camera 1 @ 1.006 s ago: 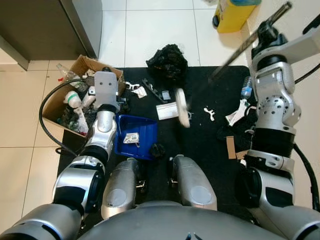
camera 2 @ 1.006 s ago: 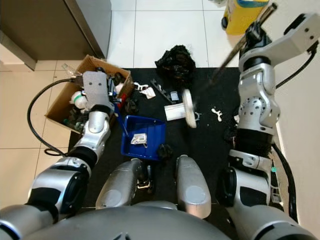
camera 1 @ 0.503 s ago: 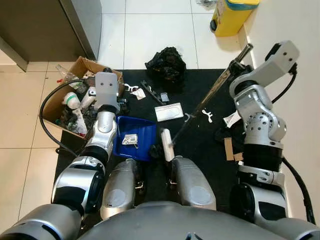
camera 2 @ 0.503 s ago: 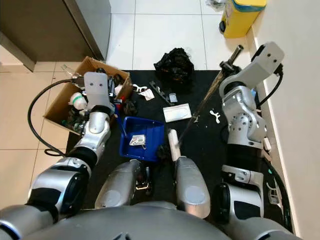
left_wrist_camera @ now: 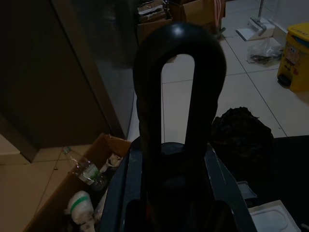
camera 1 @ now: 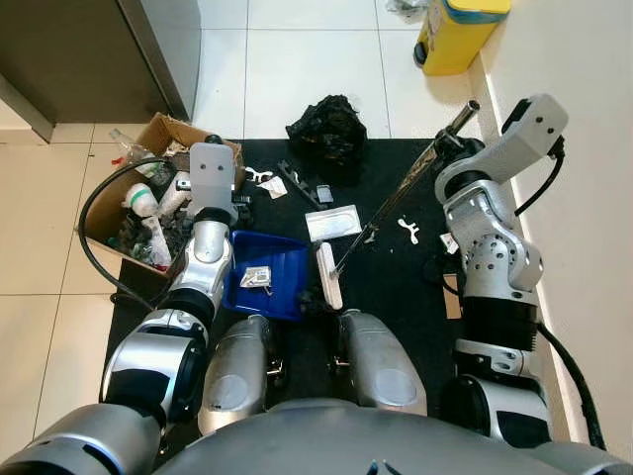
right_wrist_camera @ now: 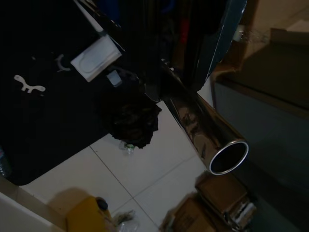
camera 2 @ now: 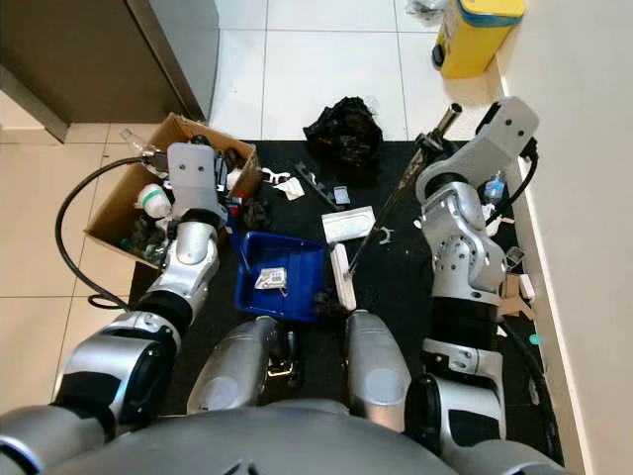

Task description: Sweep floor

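The blue dustpan (camera 1: 269, 269) lies on the black mat (camera 1: 396, 287) in front of my legs, with a crumpled paper (camera 1: 257, 277) inside. My left gripper (camera 1: 235, 210) is shut on its black loop handle (left_wrist_camera: 179, 92). My right gripper (camera 1: 447, 148) is shut on the broom's metal pole (camera 1: 401, 198), whose open end (right_wrist_camera: 228, 157) juts past the fingers. The white broom head (camera 1: 327, 277) rests on the mat at the dustpan's right edge, beside a black lump (camera 1: 313, 295). A white lid (camera 1: 333, 222), a white hook piece (camera 1: 407, 230) and a black crumpled bag (camera 1: 324, 124) lie farther out.
A cardboard box (camera 1: 148, 193) full of bottles and trash stands at the mat's left. A yellow bin (camera 1: 457, 30) sits by the wall at the far right. A dark cabinet (camera 1: 89, 49) fills the far left. A bottle (camera 2: 495, 186) and scraps lie along the right wall.
The broom head came down from mid-air over the mat and swept toward me to the dustpan's right edge. My right arm swung inward and lower. The left arm stayed put.
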{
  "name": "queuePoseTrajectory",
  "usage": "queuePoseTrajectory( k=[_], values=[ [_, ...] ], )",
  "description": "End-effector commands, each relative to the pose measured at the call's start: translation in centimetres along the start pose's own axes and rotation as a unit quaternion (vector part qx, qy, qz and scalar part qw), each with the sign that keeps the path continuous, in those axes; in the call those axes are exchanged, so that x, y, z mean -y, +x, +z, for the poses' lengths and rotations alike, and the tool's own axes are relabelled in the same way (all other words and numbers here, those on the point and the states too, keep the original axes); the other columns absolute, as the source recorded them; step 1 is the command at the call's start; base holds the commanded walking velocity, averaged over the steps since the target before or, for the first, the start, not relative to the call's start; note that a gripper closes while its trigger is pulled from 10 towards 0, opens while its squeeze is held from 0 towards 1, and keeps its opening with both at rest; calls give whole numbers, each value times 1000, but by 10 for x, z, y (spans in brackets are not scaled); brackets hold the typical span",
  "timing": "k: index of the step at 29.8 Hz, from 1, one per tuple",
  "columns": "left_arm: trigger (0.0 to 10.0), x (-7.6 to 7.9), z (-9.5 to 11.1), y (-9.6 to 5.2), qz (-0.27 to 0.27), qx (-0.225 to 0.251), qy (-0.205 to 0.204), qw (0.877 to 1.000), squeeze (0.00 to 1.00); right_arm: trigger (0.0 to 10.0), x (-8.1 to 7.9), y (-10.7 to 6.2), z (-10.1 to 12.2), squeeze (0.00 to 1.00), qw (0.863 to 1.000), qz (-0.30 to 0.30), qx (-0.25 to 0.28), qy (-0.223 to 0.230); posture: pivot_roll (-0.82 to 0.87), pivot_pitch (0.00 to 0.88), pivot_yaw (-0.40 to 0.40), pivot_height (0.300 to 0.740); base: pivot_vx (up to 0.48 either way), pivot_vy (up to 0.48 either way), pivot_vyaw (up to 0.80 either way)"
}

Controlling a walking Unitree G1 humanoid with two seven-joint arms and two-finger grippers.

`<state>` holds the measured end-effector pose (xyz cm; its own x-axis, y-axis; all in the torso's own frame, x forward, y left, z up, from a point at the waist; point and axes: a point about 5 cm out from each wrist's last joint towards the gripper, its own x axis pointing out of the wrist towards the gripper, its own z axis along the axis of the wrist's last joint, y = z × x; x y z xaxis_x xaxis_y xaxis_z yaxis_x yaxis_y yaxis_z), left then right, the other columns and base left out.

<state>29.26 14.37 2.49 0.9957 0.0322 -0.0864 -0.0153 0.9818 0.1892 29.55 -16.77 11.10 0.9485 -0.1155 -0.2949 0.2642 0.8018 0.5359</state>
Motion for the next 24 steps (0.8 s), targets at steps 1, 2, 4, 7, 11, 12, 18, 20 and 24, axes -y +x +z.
queuePoseTrajectory(
  k=[1, 2, 4, 7, 11, 12, 18, 20, 24],
  values=[
    [10000, -5, -12, -6, 0, -25, 25, 999, 0, 10000, -8, 2, 6, 0, 999, 13, 19, 28, 0, 40, 10, 740, 0, 0, 0],
    [10000, -5, -12, -6, 0, -25, 25, 999, 0, 10000, -8, 2, 6, 0, 999, 13, 19, 28, 0, 40, 10, 740, 0, 0, 0],
    [10000, -4, -10, -5, 0, -23, 25, 999, 0, 10000, -15, 3, 2, 0, 995, 2, 10, 97, 2, 39, 10, 740, 0, 0, 0],
    [10000, -4, -10, -5, 0, -22, 25, 999, 0, 10000, -22, 5, 3, 0, 985, -7, 10, 173, 5, 39, 11, 740, 0, 0, 0],
    [10000, -4, -10, -5, 0, -22, 25, 999, 0, 10000, -22, 5, 6, 0, 983, -7, 10, 185, 5, 39, 11, 740, 0, 0, 0],
    [10000, -4, -10, -5, -1, -22, 26, 999, 0, 10000, -23, 5, 7, 0, 980, -6, 10, 198, 3, 39, 13, 740, 0, 0, 0],
    [10000, -3, -10, -5, -2, -23, 26, 999, 0, 10000, -20, 3, 20, 0, 973, -4, 21, 230, -4, 41, 10, 740, 0, 0, 0],
    [10000, -2, -10, -4, -2, -23, 25, 999, 0, 10000, -15, 3, 26, 0, 973, -9, 32, 230, -11, 40, 9, 740, 0, 0, 0],
    [10000, -1, -9, -4, -3, -24, 24, 999, 0, 10000, -6, 4, 41, 0, 975, -16, 62, 214, -12, 40, 8, 740, 0, 0, 0]
  ],
)
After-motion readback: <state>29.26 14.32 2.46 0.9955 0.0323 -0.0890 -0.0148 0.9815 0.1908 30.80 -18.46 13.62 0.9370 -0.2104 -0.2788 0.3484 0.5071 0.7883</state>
